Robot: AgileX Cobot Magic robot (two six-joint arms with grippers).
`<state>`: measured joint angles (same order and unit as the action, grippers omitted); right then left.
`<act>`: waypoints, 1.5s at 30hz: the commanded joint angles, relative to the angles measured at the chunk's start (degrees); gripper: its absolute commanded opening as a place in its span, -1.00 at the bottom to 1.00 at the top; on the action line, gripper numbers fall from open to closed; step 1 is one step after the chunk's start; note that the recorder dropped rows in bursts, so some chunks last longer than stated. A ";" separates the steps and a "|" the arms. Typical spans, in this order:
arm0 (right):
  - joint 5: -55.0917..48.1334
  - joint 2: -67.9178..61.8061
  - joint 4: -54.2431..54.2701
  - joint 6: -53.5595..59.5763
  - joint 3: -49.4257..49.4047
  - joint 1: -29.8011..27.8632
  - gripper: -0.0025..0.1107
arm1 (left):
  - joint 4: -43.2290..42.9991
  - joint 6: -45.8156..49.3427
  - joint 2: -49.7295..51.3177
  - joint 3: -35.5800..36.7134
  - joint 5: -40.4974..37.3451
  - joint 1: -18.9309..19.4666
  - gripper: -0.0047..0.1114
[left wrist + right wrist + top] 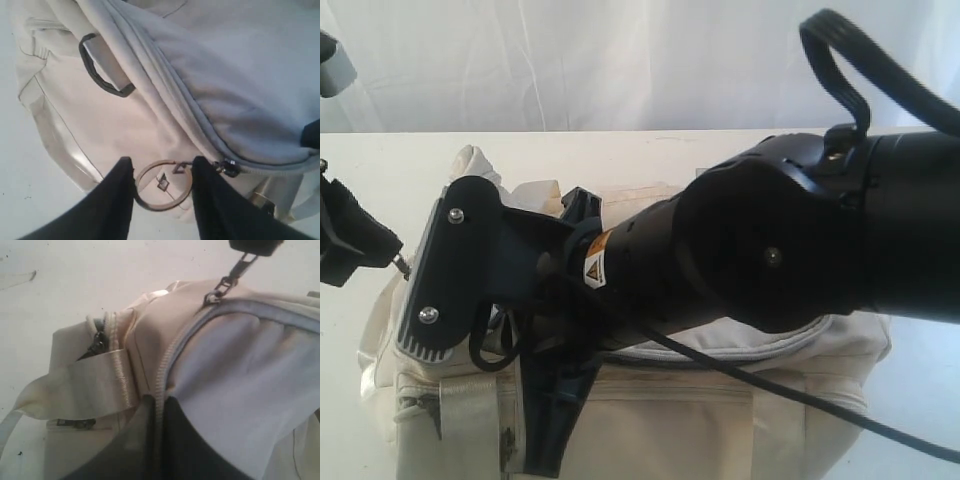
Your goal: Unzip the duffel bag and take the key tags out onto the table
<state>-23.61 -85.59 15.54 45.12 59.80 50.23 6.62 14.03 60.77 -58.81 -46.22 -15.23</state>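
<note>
Though illegible, yellow warning label [593,262] on arm [740,260] above duffel bag [720,410].

A white, softly creased curtain [570,60] hangs across the background.

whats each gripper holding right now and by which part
The left gripper clamps the zip pull ring across its width. The right gripper pinches the duffel bag along its zip edge.
</note>
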 commanded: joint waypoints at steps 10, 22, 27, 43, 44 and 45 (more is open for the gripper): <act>-2.13 0.01 -0.11 -0.44 0.02 0.06 -0.96 | -0.76 -1.63 5.00 -0.61 16.83 0.23 -0.92; -3.88 0.01 -0.11 -0.66 0.02 0.06 -0.96 | -4.70 -1.42 7.83 -0.70 11.19 0.23 -0.92; -4.83 0.01 -0.22 -1.32 0.02 0.06 -0.96 | -0.61 5.17 7.17 -0.70 4.49 7.08 -0.92; -6.03 0.01 -0.22 -1.47 0.02 0.06 -0.96 | 48.79 58.73 21.19 0.00 -20.95 35.58 -0.92; -6.03 0.01 -0.22 -1.47 0.02 0.06 -0.96 | 49.71 61.78 21.54 0.45 -21.65 35.58 -0.92; -6.03 0.01 -0.22 -1.47 0.02 0.06 -0.96 | 52.49 65.54 22.11 1.15 -23.29 35.58 -0.92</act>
<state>-28.10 -85.59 15.42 44.11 59.80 50.23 54.29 71.44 81.95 -59.13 -64.53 20.15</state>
